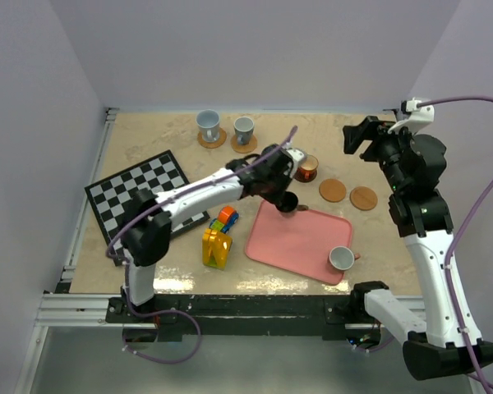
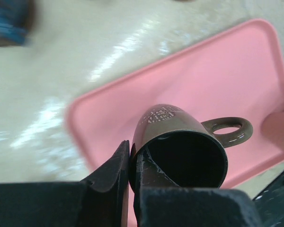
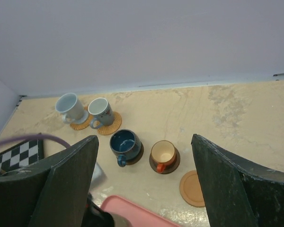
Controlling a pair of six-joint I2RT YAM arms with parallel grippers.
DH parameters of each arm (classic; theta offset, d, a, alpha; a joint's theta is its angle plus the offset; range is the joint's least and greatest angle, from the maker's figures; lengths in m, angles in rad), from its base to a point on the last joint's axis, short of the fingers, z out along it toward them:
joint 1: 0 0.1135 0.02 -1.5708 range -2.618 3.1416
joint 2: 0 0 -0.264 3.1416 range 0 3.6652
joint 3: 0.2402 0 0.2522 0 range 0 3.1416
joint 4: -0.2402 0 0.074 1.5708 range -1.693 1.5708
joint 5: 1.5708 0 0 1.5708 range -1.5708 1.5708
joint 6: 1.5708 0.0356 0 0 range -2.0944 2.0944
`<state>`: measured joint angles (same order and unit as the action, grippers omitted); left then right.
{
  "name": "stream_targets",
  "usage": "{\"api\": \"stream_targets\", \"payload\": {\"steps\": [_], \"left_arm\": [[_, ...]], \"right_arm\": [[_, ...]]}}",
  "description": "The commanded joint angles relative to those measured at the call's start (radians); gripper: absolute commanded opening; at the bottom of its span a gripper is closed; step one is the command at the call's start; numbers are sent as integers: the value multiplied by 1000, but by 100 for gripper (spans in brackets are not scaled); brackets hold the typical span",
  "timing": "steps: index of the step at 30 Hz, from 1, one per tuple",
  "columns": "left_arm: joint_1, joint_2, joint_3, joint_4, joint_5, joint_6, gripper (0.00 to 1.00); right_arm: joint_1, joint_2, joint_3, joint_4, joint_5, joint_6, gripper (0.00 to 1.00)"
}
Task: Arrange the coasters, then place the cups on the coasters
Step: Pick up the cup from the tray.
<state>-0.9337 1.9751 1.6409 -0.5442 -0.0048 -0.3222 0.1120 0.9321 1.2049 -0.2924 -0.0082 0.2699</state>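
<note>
Left gripper (image 2: 129, 161) is pinching the rim of the dark cup (image 2: 180, 142) over the pink tray (image 2: 217, 80). Right gripper (image 1: 357, 138) is hanging wide open, holding nothing.

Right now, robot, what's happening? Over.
Left gripper shut on dark brown handled cup above pink rectangular tray. Right gripper open, empty. Two round tan coasters bare.

Both arms have white shells and black joints: left arm (image 1: 189, 197), right arm (image 1: 431, 263). A purple cable (image 1: 468, 99) trails along each. The fingers (image 3: 61, 184) look matte black, perhaps rubbery.
</note>
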Motion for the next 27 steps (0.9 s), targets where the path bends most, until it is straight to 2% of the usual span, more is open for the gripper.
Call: {"api": "stream_targets", "payload": {"steps": [1,6,9,13,17,21,27], "left_arm": [[68,-234,-4,-71,34,317,0],[168,-256,22,-200,124,451,0],[199,-257,25,-206,160,469,0],[202,-226,59,-215,181,443,0],[203,-190,94,-224,154,407,0],[203,-174,119,-215,140,371,0],[203,-150,119,-189,172,290,0]], "right_arm": [[0,-12,-37,-10,-102,-60,83],[6,51,-105,-56,-286,-60,77],[66,103,-133,-57,-302,-38,75],[239,200,-108,-41,-237,-14,76],[267,267,-114,-16,-274,20,75],[268,316,-123,-24,-286,-18,73],[276,362,-156,32,-349,-21,72]]}}
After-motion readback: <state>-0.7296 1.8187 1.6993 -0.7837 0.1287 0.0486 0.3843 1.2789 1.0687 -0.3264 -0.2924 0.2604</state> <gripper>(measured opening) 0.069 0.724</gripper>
